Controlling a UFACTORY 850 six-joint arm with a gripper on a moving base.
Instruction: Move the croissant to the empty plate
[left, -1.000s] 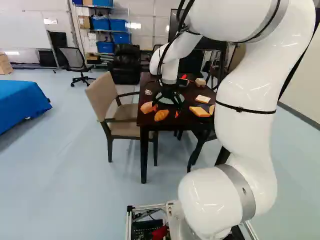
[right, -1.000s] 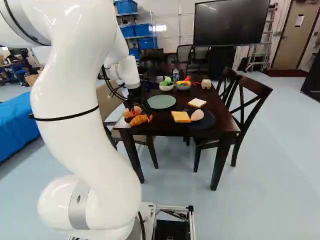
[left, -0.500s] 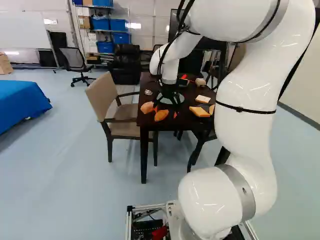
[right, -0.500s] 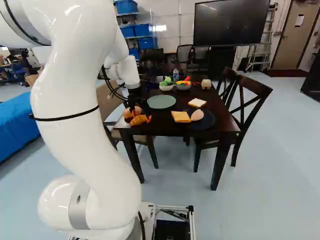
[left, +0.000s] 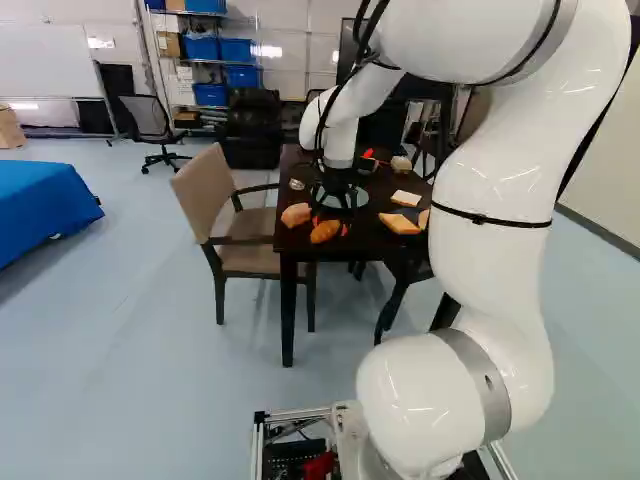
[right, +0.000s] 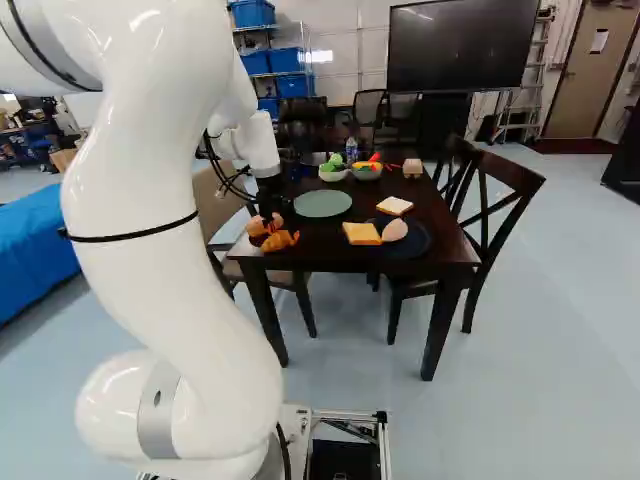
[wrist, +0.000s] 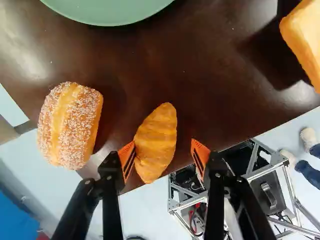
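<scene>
A gripper (left: 331, 226) stands parted at the edge of a dark table (wrist: 210, 90), gripping nothing, a croissant (wrist: 156, 142) on the tabletop between its fingers, apparently touching one. A sugared bun (wrist: 70, 125) lies beside the croissant, near a green plate (right: 322, 204).

From my end I see a pale blue-grey floor (right: 540, 350) & a dark wood table (right: 325, 255), w/ a beige armchair (left: 202, 195) to the left of it in the L base view & two dark wood chairs (right: 515, 172) on the opp. side. Far back: white wall (right: 345, 40) w/ bright glare, metal rack (left: 190, 13) of blue bins (left: 240, 50), whiteboard (left: 45, 60), black mesh office chair (left: 148, 118), black padded chair (left: 252, 125). Blue-covered block (left: 45, 200) at far left, same view. R base view, I get a big dark screen (right: 457, 45), then ladder (right: 541, 43) beside tan door (right: 590, 80) w/ paper sheet (right: 599, 41).
</scene>
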